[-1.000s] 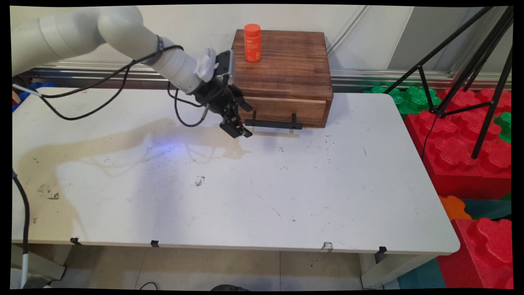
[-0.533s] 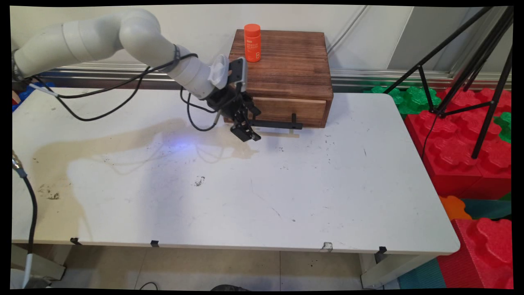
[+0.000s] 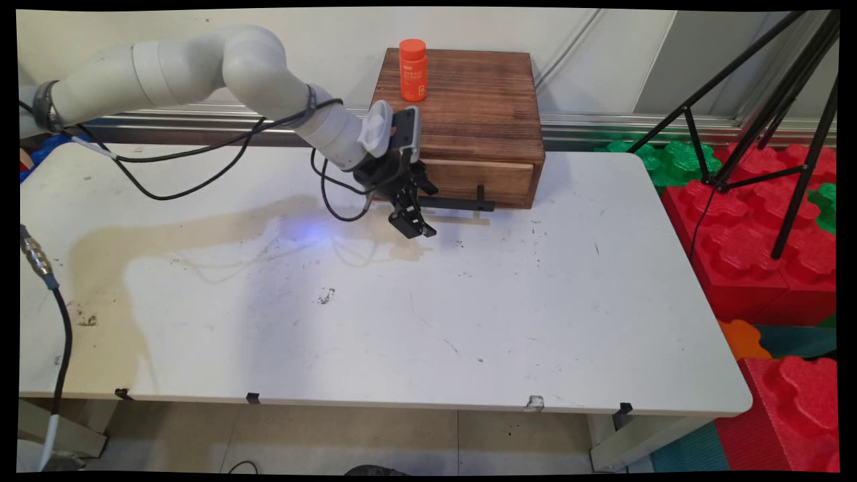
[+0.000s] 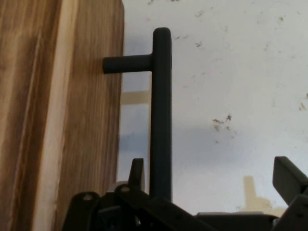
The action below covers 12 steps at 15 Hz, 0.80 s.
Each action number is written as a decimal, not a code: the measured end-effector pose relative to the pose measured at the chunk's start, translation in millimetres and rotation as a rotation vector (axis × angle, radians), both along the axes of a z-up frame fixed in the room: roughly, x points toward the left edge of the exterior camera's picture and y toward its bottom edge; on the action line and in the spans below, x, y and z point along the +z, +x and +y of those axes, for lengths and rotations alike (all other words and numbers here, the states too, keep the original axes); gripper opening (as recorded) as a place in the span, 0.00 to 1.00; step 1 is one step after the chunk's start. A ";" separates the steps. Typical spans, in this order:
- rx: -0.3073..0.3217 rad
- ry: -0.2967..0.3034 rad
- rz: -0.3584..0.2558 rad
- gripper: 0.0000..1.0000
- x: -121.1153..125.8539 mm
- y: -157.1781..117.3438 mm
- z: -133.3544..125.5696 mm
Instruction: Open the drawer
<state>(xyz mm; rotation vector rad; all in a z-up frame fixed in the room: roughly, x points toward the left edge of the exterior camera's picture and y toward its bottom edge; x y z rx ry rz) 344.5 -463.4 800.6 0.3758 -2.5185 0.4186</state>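
Observation:
My black gripper (image 3: 415,224) hangs low over the table at the front left corner of a dark wooden box (image 3: 469,114). It is open. In the hand view the drawer's black bar handle (image 4: 161,110) runs up between the two fingers of my gripper (image 4: 211,178), close to the left finger (image 4: 137,173) and far from the right one (image 4: 288,178). Neither finger presses on it. The lighter drawer front (image 4: 72,115) fills the left side. In the main view the handle (image 3: 448,202) stands out from the drawer front (image 3: 479,177). An orange bottle (image 3: 413,69) stands upright on the box's top, back left.
Black cables (image 3: 201,174) hang from the arm over the table's left half. The arm's brownish shadow (image 3: 201,227) crosses the white table (image 3: 469,321). A black tripod (image 3: 790,134) and red and green foam blocks (image 3: 756,234) stand off the table's right edge.
The arm has swung to the right and a little down, carrying the gripper along the drawer front from the box's left corner onto the left end of the handle.

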 end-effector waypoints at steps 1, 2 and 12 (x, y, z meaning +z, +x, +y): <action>-0.009 -0.004 -0.007 1.00 -1.9 -2.7 -0.9; -0.018 -0.007 -0.014 1.00 -3.6 -5.0 -1.6; -0.078 -0.023 -0.051 1.00 -12.8 -20.4 0.7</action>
